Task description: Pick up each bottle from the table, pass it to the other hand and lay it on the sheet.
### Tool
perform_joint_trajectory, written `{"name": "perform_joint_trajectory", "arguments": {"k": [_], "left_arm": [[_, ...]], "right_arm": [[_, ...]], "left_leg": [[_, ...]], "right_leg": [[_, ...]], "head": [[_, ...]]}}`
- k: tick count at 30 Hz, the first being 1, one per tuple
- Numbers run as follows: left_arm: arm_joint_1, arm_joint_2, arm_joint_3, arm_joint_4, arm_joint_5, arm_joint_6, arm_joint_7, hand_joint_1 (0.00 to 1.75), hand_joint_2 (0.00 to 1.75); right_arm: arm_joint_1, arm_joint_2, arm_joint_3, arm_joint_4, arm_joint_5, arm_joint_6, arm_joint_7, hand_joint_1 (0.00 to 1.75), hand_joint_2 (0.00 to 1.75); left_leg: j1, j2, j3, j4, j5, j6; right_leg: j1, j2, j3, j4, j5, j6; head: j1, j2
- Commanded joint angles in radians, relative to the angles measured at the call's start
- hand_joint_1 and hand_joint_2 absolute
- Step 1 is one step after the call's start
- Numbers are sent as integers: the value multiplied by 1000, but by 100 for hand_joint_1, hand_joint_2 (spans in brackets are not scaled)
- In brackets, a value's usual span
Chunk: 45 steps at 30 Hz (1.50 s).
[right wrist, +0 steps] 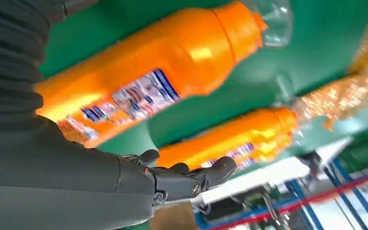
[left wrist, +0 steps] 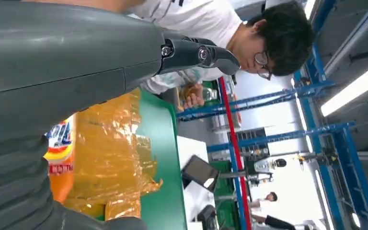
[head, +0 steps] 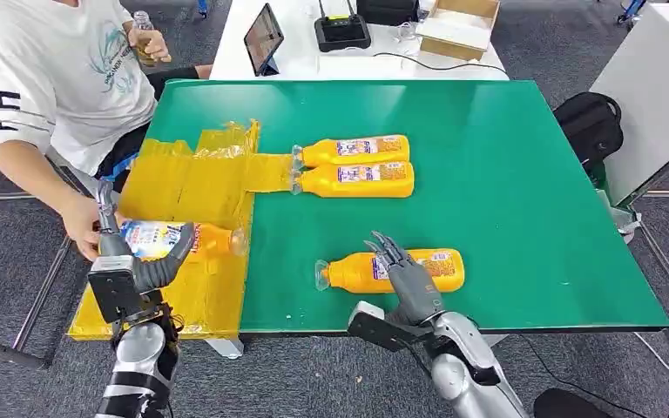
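Note:
An orange bottle (head: 200, 238) (left wrist: 60, 148) lies on the yellow sheet (head: 183, 183) (left wrist: 110, 153) at the table's near left. My left hand (head: 139, 261) is at it, thumb across the label and fingers (left wrist: 196, 52) stretched straight out, not curled round it. Near the front edge lies another orange bottle (head: 348, 273) (right wrist: 148, 76). My right hand (head: 405, 274) hovers over its label end with fingers (right wrist: 191, 179) spread, holding nothing. Two more orange bottles (head: 357, 150) (head: 361, 178) lie side by side mid-table, necks at the sheet's edge.
A person (head: 43, 78) sits at the table's left, one hand by the sheet close to my left hand, the other holding a small bottle (head: 144, 39). The green table (head: 505, 174) is bare on the right. Behind it stand a tablet (head: 263, 39) and a box (head: 457, 26).

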Motion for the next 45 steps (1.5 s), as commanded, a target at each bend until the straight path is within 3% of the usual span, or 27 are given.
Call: {"name": "perform_joint_trajectory", "arguments": {"k": [1, 11, 30, 32, 34, 44, 45], "left_arm": [[-53, 24, -47, 175, -97, -34, 27, 0, 175], [-58, 3, -34, 241, -92, -92, 32, 0, 175], [-57, 6, -37, 270, -82, -103, 35, 0, 175], [-63, 7, -38, 277, -78, -101, 35, 0, 175], [-87, 9, -39, 309, -67, -91, 33, 0, 175], [-119, 20, -20, 345, -15, -87, 49, 0, 175], [-119, 18, -21, 348, -14, -89, 49, 0, 175]], "right_arm": [[-80, -33, -11, 164, -2, 25, 22, 0, 175], [-255, -29, -13, 374, 35, 40, 62, 0, 175], [-319, -26, -9, 520, 18, 84, 73, 0, 175], [-335, -36, 8, 553, -10, 139, 74, 0, 175], [-354, -70, 21, 603, -125, 276, 27, 0, 175], [-410, -167, 144, 640, -199, 337, 56, 2, 175], [-414, -170, 147, 641, -201, 340, 58, 21, 175]], "left_leg": [[0, 0, 4, -1, 0, 1], [0, 3, 3, -1, 0, 1], [0, 0, 2, -1, 0, 1], [0, 0, 3, -1, 0, 1], [0, 0, 3, -1, 0, 1], [1, -2, 9, -1, 2, 1], [1, -2, 9, -1, 1, 1]], "right_leg": [[1, -1, 5, -3, 0, -3], [1, 2, 3, -1, 1, -3], [1, -1, 2, -1, 0, -2], [1, -1, 3, -1, 0, -2], [1, -1, 3, -1, 0, -2], [2, -4, 10, -4, 2, -3], [1, -3, 10, -3, 1, -2]], "head": [[0, 0], [0, 0], [-1, 0], [0, 0], [0, 0], [0, 0], [0, 0]]}}
